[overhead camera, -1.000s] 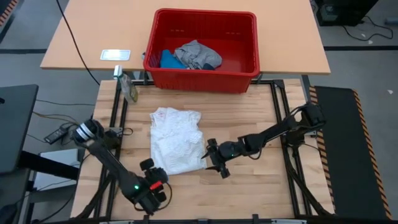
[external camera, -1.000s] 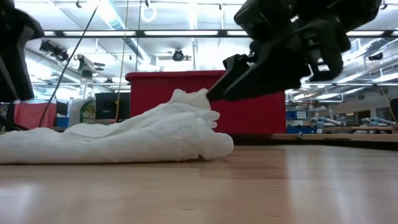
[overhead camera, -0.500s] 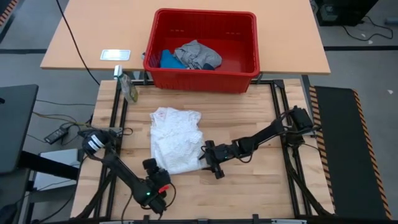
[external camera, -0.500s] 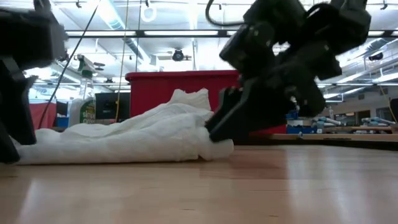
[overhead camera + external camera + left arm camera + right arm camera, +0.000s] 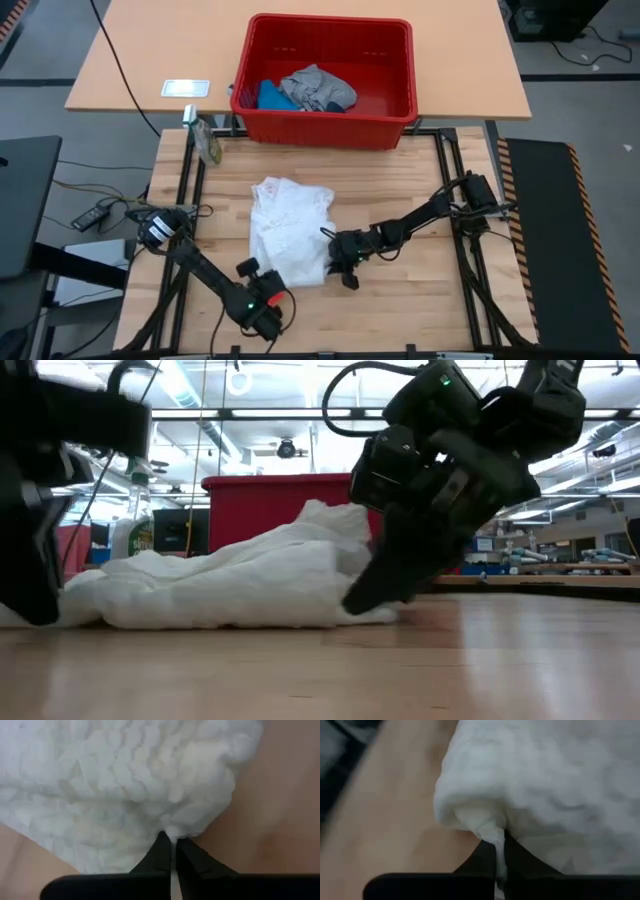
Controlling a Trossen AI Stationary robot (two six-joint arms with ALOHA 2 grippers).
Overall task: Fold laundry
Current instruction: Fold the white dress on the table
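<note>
The white lacy garment (image 5: 290,232) lies bunched on the wooden table, resting on its underside. My left gripper (image 5: 256,274) is low at its near left corner and shut on it (image 5: 173,839). My right gripper (image 5: 332,256) is low at its near right corner and shut on it (image 5: 501,840). In the low view the right gripper (image 5: 368,598) reaches the table beside the cloth. The grey garment (image 5: 318,88), the bright blue one (image 5: 270,97) and a dark one (image 5: 244,97) lie in the red basket. My left gripper pinches the white garment's near left edge (image 5: 172,831) between its two fingers, coming low from the table's near side. The cloth there is a thick bunched fold and lies on the table. My right gripper pinches a rolled edge at the garment's near right corner (image 5: 492,831) between its two fingers, slanting down from the table's right side. The cloth lies on the table.
The red plastic basket (image 5: 400,95) stands at the far edge, over the join with a second table. A spray bottle (image 5: 208,142) stands at the far left of the work table. A white card (image 5: 186,88) lies on the far table. Bare wood lies to the right and near.
Both grippers have come down to the table at the white garment's near edge, the left from the near left, the right from the right. The garment has bunched up and shifted a little toward the table's right and near edges.
</note>
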